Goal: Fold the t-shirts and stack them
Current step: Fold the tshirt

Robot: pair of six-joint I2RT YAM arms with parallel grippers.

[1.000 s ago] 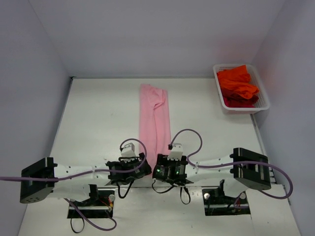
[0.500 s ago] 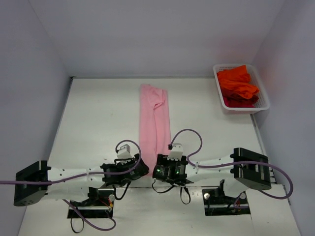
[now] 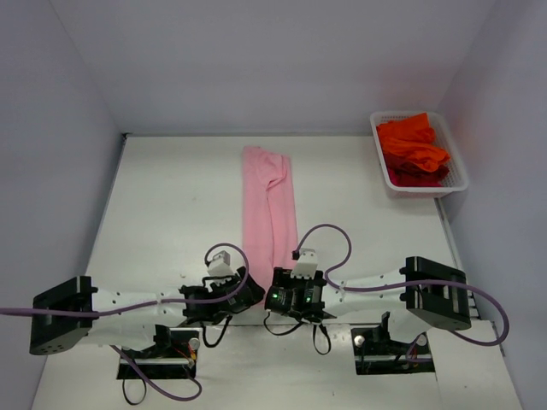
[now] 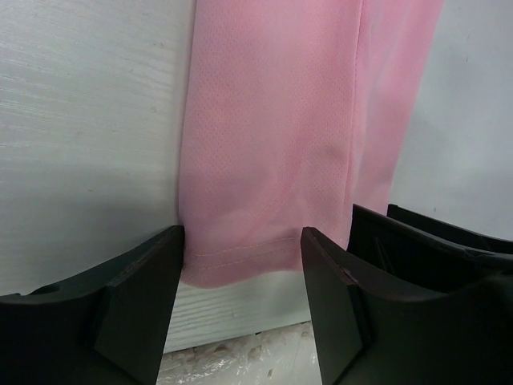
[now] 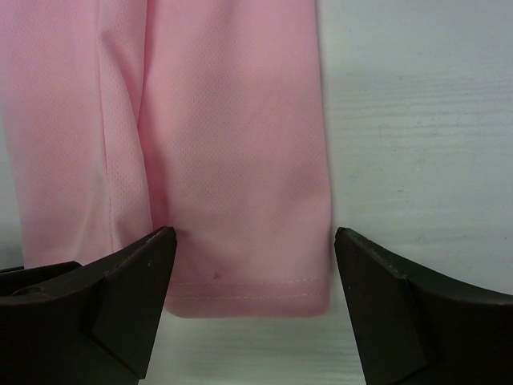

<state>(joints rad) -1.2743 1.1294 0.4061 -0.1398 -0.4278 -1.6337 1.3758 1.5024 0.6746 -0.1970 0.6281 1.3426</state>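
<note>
Left gripper and right gripper are wide open, holding nothing — the pink t-shirt hem lies between their fingers, white table just outside.

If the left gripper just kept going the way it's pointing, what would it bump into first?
Most likely the pink t-shirt. Its near hem lies right in the gap of the open left gripper, flat on the table. How far the gripper sits above the cloth is hard to judge.

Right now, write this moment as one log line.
left gripper: open, straddling pink t-shirt hem | right gripper: open, same hem | orange-red t-shirts: in basket
</note>
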